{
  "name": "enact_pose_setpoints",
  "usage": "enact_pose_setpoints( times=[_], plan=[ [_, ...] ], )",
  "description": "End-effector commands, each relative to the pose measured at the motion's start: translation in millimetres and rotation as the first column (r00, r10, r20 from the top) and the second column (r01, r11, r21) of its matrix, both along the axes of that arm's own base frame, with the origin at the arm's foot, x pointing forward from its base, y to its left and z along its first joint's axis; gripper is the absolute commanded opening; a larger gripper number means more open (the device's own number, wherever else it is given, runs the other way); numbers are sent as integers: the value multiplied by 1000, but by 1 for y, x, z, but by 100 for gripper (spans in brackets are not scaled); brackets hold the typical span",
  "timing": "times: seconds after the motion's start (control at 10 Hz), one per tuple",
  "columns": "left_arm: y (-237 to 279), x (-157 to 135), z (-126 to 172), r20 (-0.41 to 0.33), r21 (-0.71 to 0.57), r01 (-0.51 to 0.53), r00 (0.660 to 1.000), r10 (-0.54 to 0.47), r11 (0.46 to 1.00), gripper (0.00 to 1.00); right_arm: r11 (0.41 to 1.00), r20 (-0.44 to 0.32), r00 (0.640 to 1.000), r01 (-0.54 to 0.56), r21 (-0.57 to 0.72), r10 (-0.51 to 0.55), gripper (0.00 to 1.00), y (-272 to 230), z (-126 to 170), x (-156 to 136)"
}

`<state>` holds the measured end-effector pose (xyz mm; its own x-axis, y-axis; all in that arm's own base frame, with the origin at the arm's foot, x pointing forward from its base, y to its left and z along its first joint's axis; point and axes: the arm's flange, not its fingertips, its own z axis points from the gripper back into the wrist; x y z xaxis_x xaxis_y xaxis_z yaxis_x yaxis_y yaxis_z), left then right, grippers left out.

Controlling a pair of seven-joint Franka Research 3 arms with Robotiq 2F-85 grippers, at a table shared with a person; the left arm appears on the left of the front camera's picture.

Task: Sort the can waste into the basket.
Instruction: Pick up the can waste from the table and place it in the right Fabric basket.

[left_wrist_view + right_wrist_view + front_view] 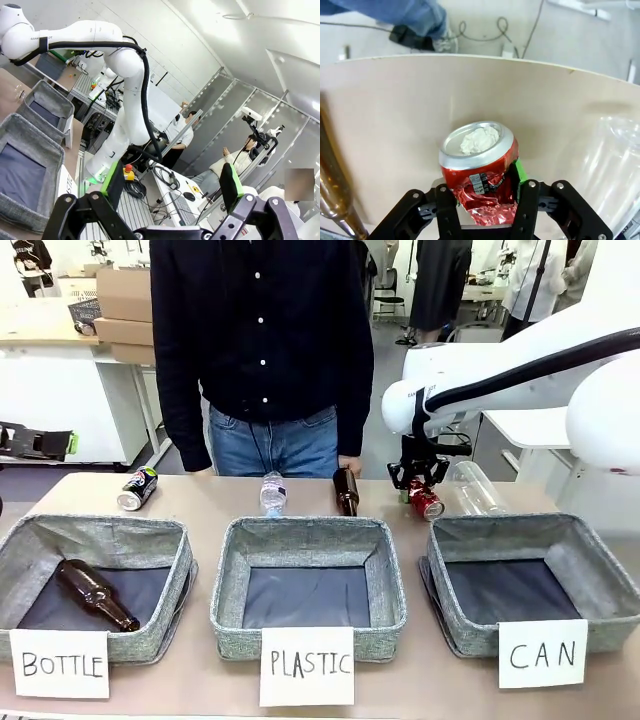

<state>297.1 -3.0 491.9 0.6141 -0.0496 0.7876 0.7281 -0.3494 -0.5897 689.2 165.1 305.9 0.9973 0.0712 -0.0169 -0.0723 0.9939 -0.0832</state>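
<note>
The crumpled red can (pixel 479 165), silver top stuffed with white paper, sits between the fingers of my right gripper (pixel 484 192), which is shut on it. From the front, the right gripper (pixel 418 483) holds the red can (pixel 426 502) just behind the far rim of the CAN basket (pixel 600 585), low over the table. The black can (pixel 137 488) lies on its side at the far left, behind the BOTTLE basket. My left gripper (pixel 171 186) is open and holds nothing, aimed out at the room; it is off the table's left edge (pixel 68 443).
A brown bottle (pixel 95 593) lies in the BOTTLE basket (pixel 20 560). The PLASTIC basket (pixel 228 585) stands in the middle. Behind the baskets lie a clear bottle (pixel 273 492), a brown bottle (pixel 346 490) and another clear bottle (pixel 476 487). A person (pixel 260 340) stands at the far edge.
</note>
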Motion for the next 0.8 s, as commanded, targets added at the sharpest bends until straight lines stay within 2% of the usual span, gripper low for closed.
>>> enact_pose_setpoints(
  times=[0.0, 0.2, 0.4, 0.5, 0.6, 0.7],
  plan=[
    [2, -4, -1, 24, -4, 12, 1000, -12, 1000, 100, 1000, 2, 1000, 12, 5, -12, 0, -2, 0, 4],
    [2, -4, -1, 24, -4, 12, 1000, -12, 1000, 100, 1000, 19, 1000, -1, 19, 1, 0, -4, 3, 2],
    [2, -4, -1, 24, -4, 12, 1000, -12, 1000, 100, 998, 11, 999, -33, 56, 32, 0, -7, 20, -6],
    [2, -4, -1, 24, -4, 12, 1000, -12, 1000, 100, 986, 24, 997, -82, 143, 79, 0, -12, 51, -23],
    [2, -4, -1, 24, -4, 12, 1000, -12, 1000, 100, 960, 24, 993, -117, 254, 115, 0, -27, 97, -51],
    [2, -4, -1, 24, -4, 12, 1000, -12, 1000, 100, 936, -2, 989, -138, 323, 147, 0, -50, 142, -91]
  ],
)
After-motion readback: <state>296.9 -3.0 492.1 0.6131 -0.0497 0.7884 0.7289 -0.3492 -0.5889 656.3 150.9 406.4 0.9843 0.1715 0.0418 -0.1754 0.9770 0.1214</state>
